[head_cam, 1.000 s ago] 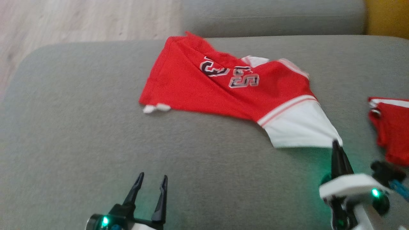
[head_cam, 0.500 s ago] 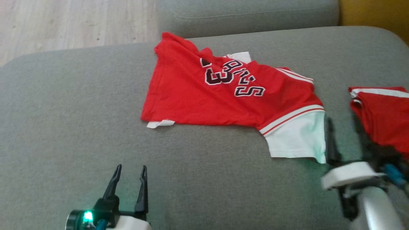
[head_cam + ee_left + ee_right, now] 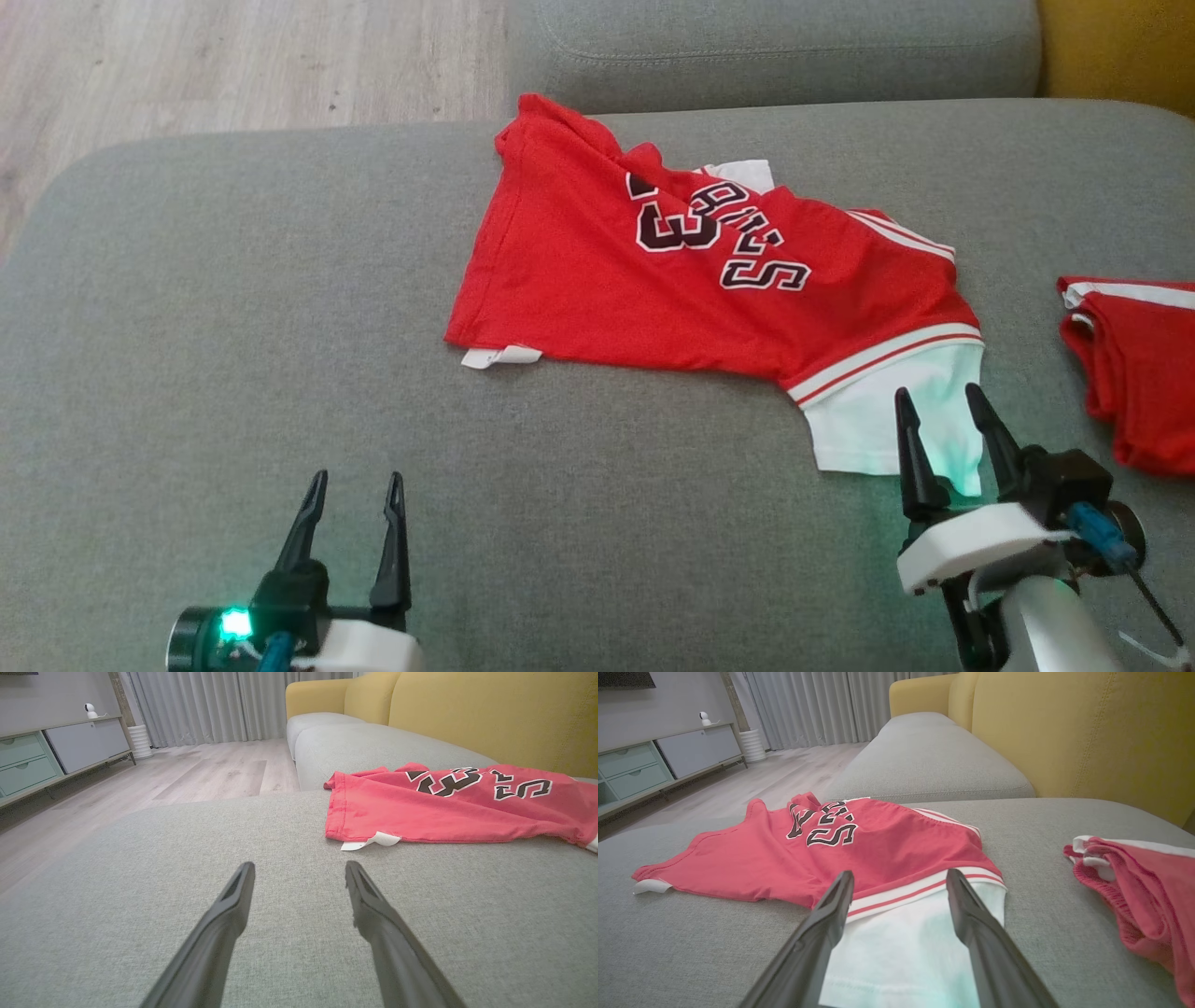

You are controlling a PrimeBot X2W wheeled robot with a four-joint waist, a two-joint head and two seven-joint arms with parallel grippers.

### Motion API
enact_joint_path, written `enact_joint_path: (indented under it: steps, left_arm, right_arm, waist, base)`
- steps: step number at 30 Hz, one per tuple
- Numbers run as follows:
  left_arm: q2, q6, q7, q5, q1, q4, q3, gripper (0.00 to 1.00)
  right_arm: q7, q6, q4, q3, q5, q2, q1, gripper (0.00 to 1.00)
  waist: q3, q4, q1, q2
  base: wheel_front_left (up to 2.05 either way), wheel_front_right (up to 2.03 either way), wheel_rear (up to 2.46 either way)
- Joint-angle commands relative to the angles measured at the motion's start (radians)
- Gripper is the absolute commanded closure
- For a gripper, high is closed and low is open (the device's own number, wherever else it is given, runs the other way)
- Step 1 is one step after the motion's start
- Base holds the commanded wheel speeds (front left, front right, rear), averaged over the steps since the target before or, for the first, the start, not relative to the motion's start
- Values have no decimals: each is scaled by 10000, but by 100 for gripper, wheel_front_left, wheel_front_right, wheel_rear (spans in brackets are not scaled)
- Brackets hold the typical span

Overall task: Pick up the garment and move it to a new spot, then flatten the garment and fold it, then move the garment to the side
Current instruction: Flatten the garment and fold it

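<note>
While the red jersey T-shirt [image 3: 597, 280] lay loosely spread on the grey sofa seat [image 3: 233, 327], neither gripper held any of it. In the head view the shirt sat right of the seat's middle. Its hem lay toward the left, its black, white-edged lettering [image 3: 761, 247] was rumpled by a fold, and one white sleeve [image 3: 868, 434] with red stripes reached toward the near right. A white care tag [image 3: 501, 356] stuck out from under the near corner of the hem.

The right gripper [image 3: 936, 392] stood with its two dark fingers spread, the tips over the near edge of that sleeve. Whether they touched the cloth could not be told. In the right wrist view, the same fingers rose on either side of the sleeve [image 3: 906, 942], with the striped band just beyond their tips.

The left gripper [image 3: 358, 476] hung at the lower left over bare cushion, its jaws spread and empty, well apart from the shirt. In the left wrist view the care tag [image 3: 369, 841] lay ahead and to the right of its fingertips.

A second red garment [image 3: 1134, 373] with white trim lay bunched at the seat's right edge, apart from the shirt. A yellow backrest [image 3: 1087, 732] rose behind the seat, and pale wooden floor [image 3: 233, 56] lay beyond it
</note>
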Motion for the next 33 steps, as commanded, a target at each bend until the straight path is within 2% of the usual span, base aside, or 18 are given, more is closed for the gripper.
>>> enact_joint_path:
  steps: [1, 7, 10, 18, 26, 30, 31, 32, 33]
  left_arm:
    - [29, -2, -53, 48, -264, -267, 374, 0]
    - [12, -353, -53, -71, -780, -195, 254, 0]
    - [5, -674, -53, -185, -1601, 75, 221, 0]
    - [154, -1154, -53, -605, -3935, 1657, 804, 0]
    - [551, -1281, -53, -812, -5148, 3493, 1487, 0]
    - [516, -1393, -53, -810, -5097, 4055, 1315, 0]
    - [475, -1421, -53, -843, -5026, 4240, 1193, 20]
    - [435, -1439, -53, -899, -4954, 4441, 1104, 78]
    - [398, -1452, -53, -920, -4899, 4567, 985, 100]
  right_arm:
    - [-136, -7, -262, 294, 68, -55, -226, 0]
    - [-137, -7, -221, 411, 121, -54, -429, 0]
    - [-137, -7, -292, 499, 152, -54, -654, 0]
    - [-137, -7, -538, 700, 194, -53, -1211, 0]
    - [-137, -7, -801, 573, 294, -53, -1447, 0]
    - [-137, -7, -750, 428, 268, -53, -1366, 0]
    - [-137, -7, -685, 378, 237, -53, -1329, 0]
    - [-137, -7, -626, 337, 227, -53, -1295, 0]
    - [-137, -7, -555, 319, 241, -53, -1255, 0]
  waist:
    - [15, -25, 0, 0]
    - [433, -207, 0, 0]
    - [952, -444, 0, 0]
    - [2312, -1560, 0, 0]
    - [3158, -2332, 0, 0]
    - [3189, -2434, 0, 0]
    - [3147, -2424, 0, 0]
    - [3096, -2404, 0, 0]
    - [3042, -2369, 0, 0]
  base:
    - [0, 0, 0]
    - [0, 0, 0]
    - [0, 0, 0]
    - [0, 0, 0]
    - [0, 0, 0]
    - [0, 0, 0]
    - [0, 0, 0]
    - [0, 0, 0]
    - [0, 0, 0]
